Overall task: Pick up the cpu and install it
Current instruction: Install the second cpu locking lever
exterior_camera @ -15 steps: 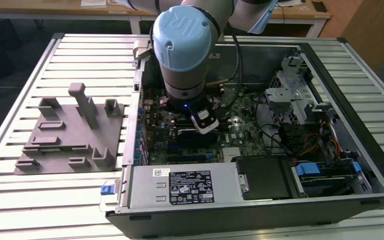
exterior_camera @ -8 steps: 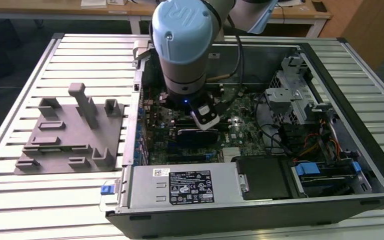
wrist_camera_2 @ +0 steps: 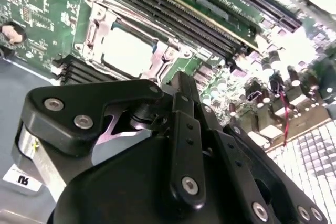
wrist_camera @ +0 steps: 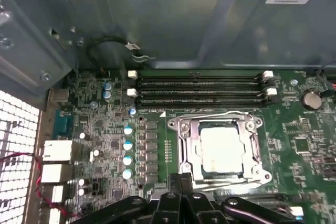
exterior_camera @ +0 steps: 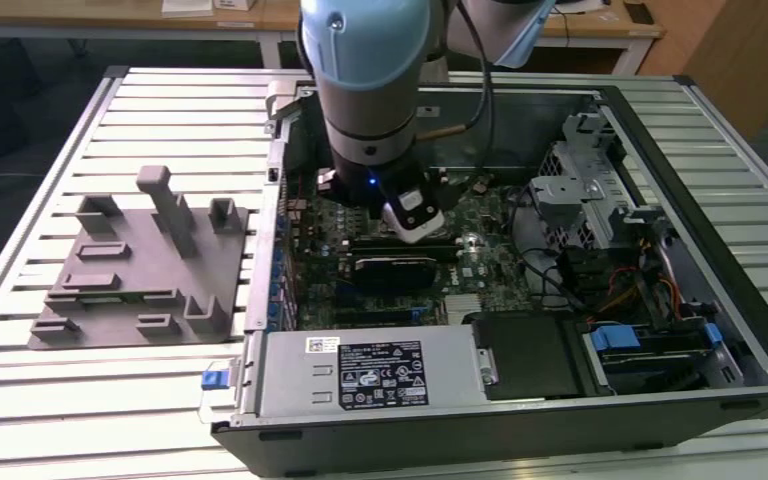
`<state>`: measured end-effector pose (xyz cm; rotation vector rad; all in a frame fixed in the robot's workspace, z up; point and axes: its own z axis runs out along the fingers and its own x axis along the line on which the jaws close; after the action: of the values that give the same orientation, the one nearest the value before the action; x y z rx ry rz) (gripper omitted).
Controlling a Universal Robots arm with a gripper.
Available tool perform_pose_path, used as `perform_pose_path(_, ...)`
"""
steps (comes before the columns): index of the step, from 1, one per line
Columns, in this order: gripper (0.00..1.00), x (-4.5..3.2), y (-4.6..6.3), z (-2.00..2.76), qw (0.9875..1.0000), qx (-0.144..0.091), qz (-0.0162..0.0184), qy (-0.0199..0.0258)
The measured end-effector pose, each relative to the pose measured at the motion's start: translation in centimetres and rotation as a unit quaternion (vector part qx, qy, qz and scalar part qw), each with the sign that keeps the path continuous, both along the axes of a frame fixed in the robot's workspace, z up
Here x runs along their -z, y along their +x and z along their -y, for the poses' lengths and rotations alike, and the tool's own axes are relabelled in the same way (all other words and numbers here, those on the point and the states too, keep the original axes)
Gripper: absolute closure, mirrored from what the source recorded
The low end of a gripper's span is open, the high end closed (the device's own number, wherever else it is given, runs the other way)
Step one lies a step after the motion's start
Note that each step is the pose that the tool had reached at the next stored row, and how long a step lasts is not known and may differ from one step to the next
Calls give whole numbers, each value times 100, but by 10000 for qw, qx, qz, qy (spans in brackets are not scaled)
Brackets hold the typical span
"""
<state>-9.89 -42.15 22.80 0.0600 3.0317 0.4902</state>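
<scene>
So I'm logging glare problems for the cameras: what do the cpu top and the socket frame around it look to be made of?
The cpu top looks like bright metal with a pale, washed-out sheen. The socket frame looks like polished stamped steel, with sharp highlights along its edges. The alloys can't be told.

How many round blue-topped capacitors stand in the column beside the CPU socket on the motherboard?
4, stacked in one column beside the socket in the first wrist view. More capacitors sit elsewhere on the board; others may be hidden behind the claw.
</scene>
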Motion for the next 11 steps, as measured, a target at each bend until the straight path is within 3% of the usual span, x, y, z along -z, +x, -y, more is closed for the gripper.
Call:
perform_pose_path(6,89,-25,12,-7,9993,42,-2,-359)
perform_pose_path(8,89,-24,31,-19,9991,63,-2,-421)
perform_pose_path(11,89,-24,62,-66,9989,72,-3,-458)
